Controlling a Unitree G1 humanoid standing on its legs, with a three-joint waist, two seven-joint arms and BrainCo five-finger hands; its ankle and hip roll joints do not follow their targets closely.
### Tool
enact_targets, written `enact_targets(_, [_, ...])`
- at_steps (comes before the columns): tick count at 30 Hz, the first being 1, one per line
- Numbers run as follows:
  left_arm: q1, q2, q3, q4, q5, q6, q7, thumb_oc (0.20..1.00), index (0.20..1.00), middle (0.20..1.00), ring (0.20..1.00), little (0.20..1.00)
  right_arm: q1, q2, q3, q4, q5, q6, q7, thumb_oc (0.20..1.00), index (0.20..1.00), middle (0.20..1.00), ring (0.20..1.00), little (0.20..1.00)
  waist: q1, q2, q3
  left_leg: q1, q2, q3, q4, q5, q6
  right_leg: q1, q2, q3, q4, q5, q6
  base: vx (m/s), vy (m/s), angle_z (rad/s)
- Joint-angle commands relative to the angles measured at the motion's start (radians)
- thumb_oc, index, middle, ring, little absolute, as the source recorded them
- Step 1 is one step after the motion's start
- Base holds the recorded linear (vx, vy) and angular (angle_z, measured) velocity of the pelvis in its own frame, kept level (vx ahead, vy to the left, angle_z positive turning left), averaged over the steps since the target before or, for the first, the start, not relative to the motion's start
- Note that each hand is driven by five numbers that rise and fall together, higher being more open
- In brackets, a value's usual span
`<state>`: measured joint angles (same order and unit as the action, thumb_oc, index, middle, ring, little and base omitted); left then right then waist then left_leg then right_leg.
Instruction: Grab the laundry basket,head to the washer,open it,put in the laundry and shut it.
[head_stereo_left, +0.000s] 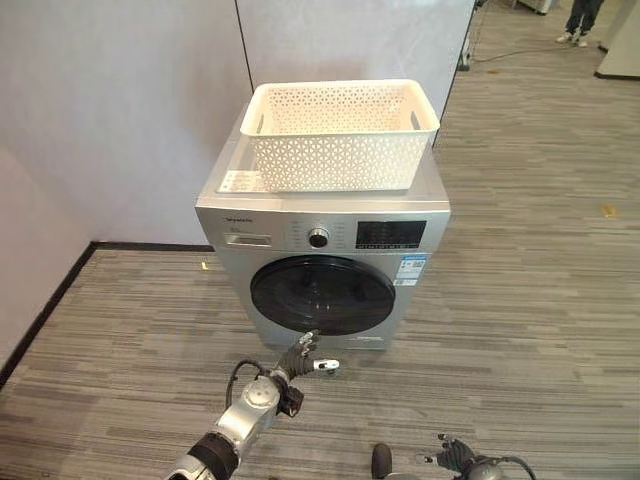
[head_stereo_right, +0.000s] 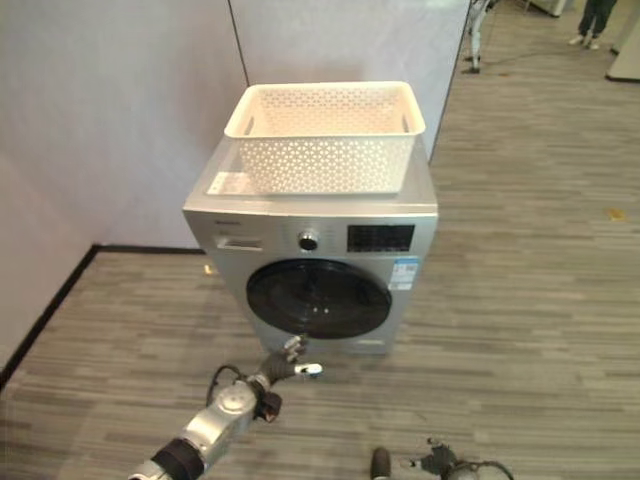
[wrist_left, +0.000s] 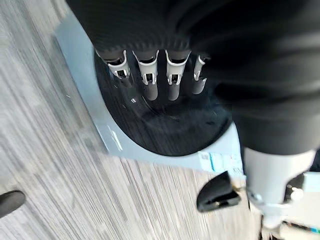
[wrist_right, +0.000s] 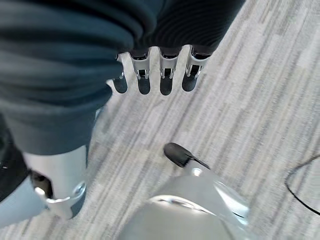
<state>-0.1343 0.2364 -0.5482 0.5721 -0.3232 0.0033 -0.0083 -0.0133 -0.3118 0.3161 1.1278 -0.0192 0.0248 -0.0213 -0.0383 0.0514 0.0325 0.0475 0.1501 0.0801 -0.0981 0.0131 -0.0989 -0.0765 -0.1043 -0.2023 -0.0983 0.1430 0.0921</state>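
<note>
Laundry basket (head_stereo_left: 340, 135) atop washer (head_stereo_left: 325, 260), left hand (head_stereo_left: 300, 355) seemingly near its door

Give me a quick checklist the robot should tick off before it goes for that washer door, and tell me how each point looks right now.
1. Washer door shut and facing the robot: ok.
2. Left hand raised before the door's lower edge, holding nothing: ok.
3. Left hand touching the door: cannot tell.
4. Right hand low over the floor, free, fingers relaxed: ok.
5. Laundry basket resting squarely on top of the washer, clear of the door: ok.
6. Laundry inside the basket: cannot tell.
</note>
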Motion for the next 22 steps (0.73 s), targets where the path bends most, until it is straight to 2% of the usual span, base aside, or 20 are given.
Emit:
enact_targets(1, [-0.034,0.061,0.024,-0.029,0.082,-0.054,-0.013,1.000,1.000,1.000,1.000,1.000,-0.048,0.005,0.016,0.025,-0.015,-0.022,-0.015,1.000,1.000,1.000,1.000,1.000,0.009,-0.064,0.060,-0.012,-0.028,-0.046,0.011,-0.035,0.021,0.103,-0.062,-0.010,0.013,-0.122,0.069,-0.01,-0.002,0.05])
enact_targets(3, [0.028,0.100,0.064,-0.036,0.100,-0.102,-0.012,1.000,1.000,1.000,1.000,1.000,-0.031,0.016,0.019,0.003,-0.012,-0.043,-0.020,1.000,1.000,1.000,1.000,1.000,0.023,-0.068,0.059,-0.012,-0.032,-0.051,0.011,-0.038,0.022,0.109,-0.064,-0.013,0.011,-0.123,0.070,-0.01,-0.007,0.07])
enact_targets(4, [0.030,0.101,0.064,-0.037,0.100,-0.103,-0.012,1.000,1.000,1.000,1.000,1.000,-0.030,0.017,0.020,0.002,-0.012,-0.043,-0.020,1.000,1.000,1.000,1.000,1.000,0.023,-0.069,0.059,-0.011,-0.032,-0.051,0.011,-0.038,0.022,0.110,-0.064,-0.013,0.011,-0.123,0.070,-0.02,-0.012,0.07])
enact_targets(5, [0.080,0.110,0.112,0.009,0.083,-0.135,-0.017,1.000,1.000,1.000,1.000,1.000,-0.012,0.021,0.028,-0.025,-0.017,-0.061,-0.017,1.000,1.000,1.000,1.000,1.000,0.034,-0.075,0.057,-0.011,-0.034,-0.050,0.011,-0.038,0.020,0.113,-0.065,-0.015,0.011,-0.124,0.071,-0.01,-0.006,0.05])
enact_targets(7, [0.091,0.101,0.126,0.049,0.076,-0.140,-0.018,1.000,1.000,1.000,1.000,1.000,-0.006,0.022,0.031,-0.029,-0.018,-0.065,-0.016,1.000,1.000,1.000,1.000,1.000,0.036,-0.078,0.055,-0.010,-0.034,-0.050,0.011,-0.038,0.020,0.114,-0.066,-0.014,0.011,-0.124,0.071,-0.01,-0.006,0.02])
enact_targets(9, [0.129,0.083,0.215,0.136,-0.015,-0.148,-0.013,1.000,1.000,1.000,1.000,1.000,0.015,0.030,0.021,-0.028,-0.018,-0.066,-0.016,1.000,1.000,1.000,1.000,1.000,0.044,-0.086,0.048,-0.011,-0.037,-0.050,0.011,-0.037,0.021,0.118,-0.070,-0.016,0.011,-0.121,0.071,-0.02,-0.011,0.01])
enact_targets(10, [0.129,0.084,0.215,0.136,-0.015,-0.149,-0.013,1.000,1.000,1.000,1.000,1.000,0.015,0.030,0.022,-0.028,-0.018,-0.066,-0.017,1.000,1.000,1.000,1.000,1.000,0.043,-0.086,0.047,-0.010,-0.037,-0.050,0.011,-0.037,0.021,0.118,-0.070,-0.016,0.011,-0.122,0.071,-0.03,-0.018,0.01])
enact_targets(11, [0.136,0.078,0.257,0.167,-0.048,-0.157,-0.005,1.000,1.000,1.000,1.000,1.000,0.027,0.036,0.012,-0.024,-0.009,-0.066,-0.016,1.000,1.000,1.000,1.000,1.000,0.045,-0.089,0.046,-0.011,-0.038,-0.051,0.011,-0.034,0.021,0.119,-0.072,-0.019,0.011,-0.120,0.071,0.00,0.000,0.00])
enact_targets(13, [0.130,0.067,0.301,0.261,-0.026,-0.176,0.023,1.000,1.000,1.000,1.000,1.000,0.036,0.049,-0.008,-0.003,0.007,-0.070,-0.018,1.000,1.000,1.000,1.000,1.000,0.046,-0.095,0.043,-0.012,-0.041,-0.051,0.011,-0.031,0.021,0.119,-0.073,-0.017,0.011,-0.117,0.070,-0.05,-0.012,0.03])
enact_targets(14, [0.108,0.048,0.354,0.424,0.022,-0.182,0.075,1.000,1.000,1.000,1.000,1.000,0.037,0.067,-0.033,0.061,0.022,-0.071,-0.036,1.000,1.000,1.000,1.000,1.000,0.042,-0.100,0.038,-0.013,-0.043,-0.048,0.011,-0.031,0.021,0.118,-0.074,-0.013,0.011,-0.114,0.068,-0.05,-0.002,0.01])
enact_targets(16, [0.108,0.043,0.365,0.463,0.039,-0.181,0.087,1.000,1.000,1.000,1.000,1.000,0.038,0.072,-0.041,0.080,0.024,-0.070,-0.040,1.000,1.000,1.000,1.000,1.000,0.039,-0.101,0.037,-0.012,-0.043,-0.046,0.011,-0.032,0.021,0.120,-0.074,-0.013,0.011,-0.115,0.068,-0.02,0.004,0.00])
enact_targets(17, [0.104,0.036,0.382,0.544,0.069,-0.175,0.103,1.000,1.000,1.000,1.000,1.000,0.036,0.078,-0.052,0.114,0.027,-0.067,-0.048,1.000,1.000,1.000,1.000,1.000,0.033,-0.101,0.034,-0.010,-0.043,-0.041,0.011,-0.033,0.021,0.120,-0.075,-0.012,0.011,-0.113,0.067,-0.01,0.010,-0.03])
enact_targets(22, [0.115,0.027,0.421,0.634,0.075,-0.162,0.106,1.000,1.000,1.000,1.000,1.000,0.036,0.084,-0.062,0.148,0.022,-0.063,-0.055,1.000,1.000,1.000,1.000,1.000,0.018,-0.099,0.024,-0.003,-0.042,-0.034,0.011,-0.039,0.020,0.124,-0.077,-0.007,0.013,-0.112,0.066,0.00,0.008,-0.01])
